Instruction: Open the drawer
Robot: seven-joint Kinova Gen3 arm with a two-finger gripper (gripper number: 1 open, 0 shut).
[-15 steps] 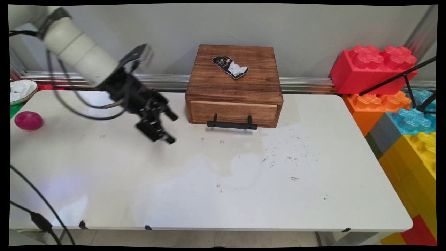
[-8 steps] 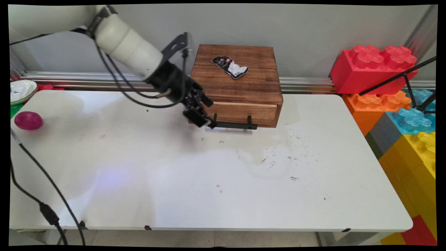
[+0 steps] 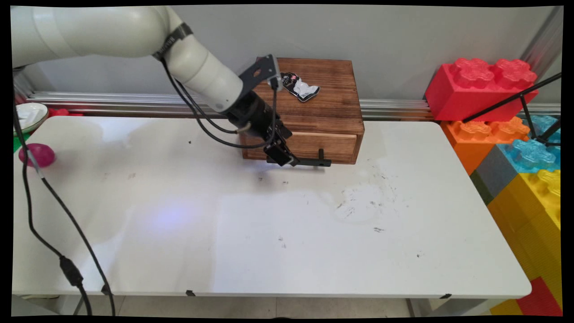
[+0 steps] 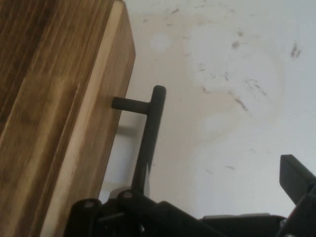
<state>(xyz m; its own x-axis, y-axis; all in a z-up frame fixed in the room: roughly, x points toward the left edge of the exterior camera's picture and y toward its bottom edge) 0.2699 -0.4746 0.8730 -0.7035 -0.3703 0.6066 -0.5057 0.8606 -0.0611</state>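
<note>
A brown wooden box (image 3: 314, 112) with one drawer stands at the table's back middle. In the hand view the box (image 4: 54, 98) fills the left side. The drawer front carries a black bar handle (image 3: 309, 162), which in the hand view (image 4: 150, 128) runs down toward my linkage. My gripper (image 3: 283, 158) is at the handle's left end, right against the drawer front, and it is open. In the hand view the gripper (image 4: 207, 192) shows one fingertip (image 4: 296, 177) far right, with the handle close to the other side. A small black and white packet (image 3: 301, 87) lies on the box top.
A pink ball (image 3: 36, 155) lies at the table's left edge, with a white dish (image 3: 27, 115) behind it. Large red, orange, blue and yellow toy blocks (image 3: 484, 89) are stacked off the table's right end. Black cables (image 3: 49, 211) hang across the left front.
The arm has swung right and toward the box. The gripper went from above the left middle of the table to the drawer handle's left end.
</note>
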